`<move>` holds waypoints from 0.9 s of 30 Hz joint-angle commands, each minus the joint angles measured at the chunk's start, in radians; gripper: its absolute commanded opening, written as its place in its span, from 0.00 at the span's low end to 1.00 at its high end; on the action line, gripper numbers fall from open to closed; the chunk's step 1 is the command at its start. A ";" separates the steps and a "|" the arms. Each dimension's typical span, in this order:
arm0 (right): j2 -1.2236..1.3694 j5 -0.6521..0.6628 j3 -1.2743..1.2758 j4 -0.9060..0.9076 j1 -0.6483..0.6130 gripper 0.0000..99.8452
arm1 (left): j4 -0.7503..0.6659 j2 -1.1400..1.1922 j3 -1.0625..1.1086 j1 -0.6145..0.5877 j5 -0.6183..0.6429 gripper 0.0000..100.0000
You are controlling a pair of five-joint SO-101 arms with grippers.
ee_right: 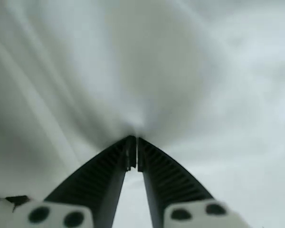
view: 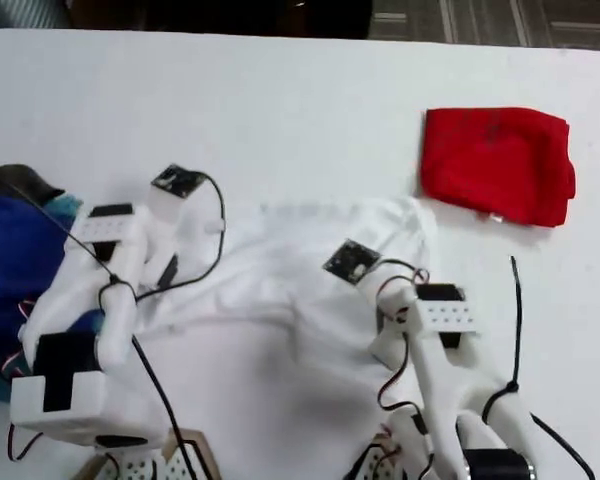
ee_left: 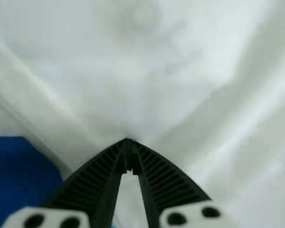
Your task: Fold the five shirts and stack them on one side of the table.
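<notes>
left jaws: closed down on a pinch of the white shirt [ee_left: 147,71]. Cloth puckers out from the tips, so the grip looks real.
right jaws: also shut on a fold of the white shirt, with creases fanning from the tips.
white shirt: lies on the counter [view: 230,110], strung between the two jaws. The grips are well apart, probably so the fabric stays taut and goes over as one flap.
red shirt [view: 498,165]: folded, beyond the right jaws on their outer side, clear of the white one. Likely the start of the stack.
blue pile [view: 15,260]: unfolded heap just outside the left jaws.
step: my read is a fold in progress on the white shirt, with the blue pile to follow.
risk: if one pinch slips, the fold skews.
</notes>
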 commanded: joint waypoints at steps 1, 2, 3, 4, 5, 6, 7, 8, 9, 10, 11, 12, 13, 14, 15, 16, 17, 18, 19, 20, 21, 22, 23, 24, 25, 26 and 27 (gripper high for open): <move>-0.019 0.112 0.023 0.004 0.120 0.02 | -0.054 -0.021 -0.004 -0.049 0.002 0.03; -0.019 0.137 0.025 0.004 0.150 0.02 | -0.061 -0.021 -0.005 -0.064 0.002 0.03; -0.019 0.158 0.025 0.004 0.173 0.02 | -0.074 -0.021 -0.005 -0.077 0.002 0.03; -0.019 0.176 0.025 0.005 0.191 0.02 | -0.083 -0.021 -0.005 -0.084 0.002 0.03; -0.021 0.187 0.025 0.005 0.202 0.02 | -0.086 -0.021 -0.005 -0.089 0.002 0.03; -0.021 0.195 0.023 0.008 0.209 0.02 | -0.086 -0.021 -0.005 -0.089 0.002 0.03; -0.021 0.198 0.020 0.024 0.211 0.02 | -0.083 -0.021 -0.005 -0.086 0.002 0.03; -0.022 0.196 0.014 0.044 0.209 0.02 | -0.081 -0.021 -0.005 -0.084 0.003 0.03; -0.027 0.196 0.000 0.070 0.208 0.02 | -0.080 -0.021 -0.005 -0.084 0.006 0.03; -0.038 0.196 -0.017 0.099 0.208 0.02 | -0.077 -0.028 -0.005 -0.084 0.008 0.03; -0.058 0.192 -0.038 0.124 0.208 0.02 | -0.071 -0.029 -0.005 -0.084 0.009 0.03; -0.085 0.189 -0.061 0.148 0.208 0.02 | -0.051 -0.031 -0.008 -0.084 0.008 0.03; -0.117 0.189 -0.083 0.166 0.209 0.02 | -0.025 -0.031 -0.021 -0.084 0.008 0.03; -0.157 0.187 -0.103 0.179 0.209 0.02 | 0.020 -0.031 -0.036 -0.084 0.009 0.03; -0.197 0.178 -0.114 0.182 0.208 0.02 | 0.068 -0.031 -0.053 -0.080 0.009 0.03; -0.240 0.149 -0.121 0.180 0.202 0.02 | 0.117 -0.031 -0.068 -0.071 0.006 0.03; -0.277 0.112 -0.124 0.179 0.186 0.02 | 0.160 -0.032 -0.079 -0.061 0.003 0.03; -0.309 0.078 -0.120 0.174 0.163 0.02 | 0.189 -0.043 -0.081 -0.054 0.003 0.03; -0.335 0.044 -0.114 0.173 0.131 0.02 | 0.209 -0.060 -0.077 -0.043 0.003 0.03; -0.355 0.014 -0.104 0.171 0.097 0.02 | 0.213 -0.087 -0.059 -0.032 0.003 0.03; -0.367 -0.014 -0.092 0.163 0.059 0.02 | 0.213 -0.126 -0.035 -0.017 0.002 0.03; -0.372 -0.038 -0.081 0.154 0.019 0.02 | 0.210 -0.167 -0.001 -0.002 0.002 0.03; -0.369 -0.066 -0.069 0.140 -0.021 0.02 | 0.193 -0.216 0.041 0.014 0.002 0.03; -0.363 -0.095 -0.054 0.120 -0.058 0.02 | 0.170 -0.267 0.090 0.028 0.002 0.03; -0.354 -0.115 -0.038 0.101 -0.090 0.02 | 0.138 -0.313 0.140 0.037 0.000 0.03; -0.344 -0.127 -0.021 0.079 -0.117 0.02 | 0.100 -0.353 0.194 0.041 0.000 0.03; -0.332 -0.133 -0.003 0.054 -0.142 0.02 | 0.058 -0.390 0.240 0.041 0.000 0.03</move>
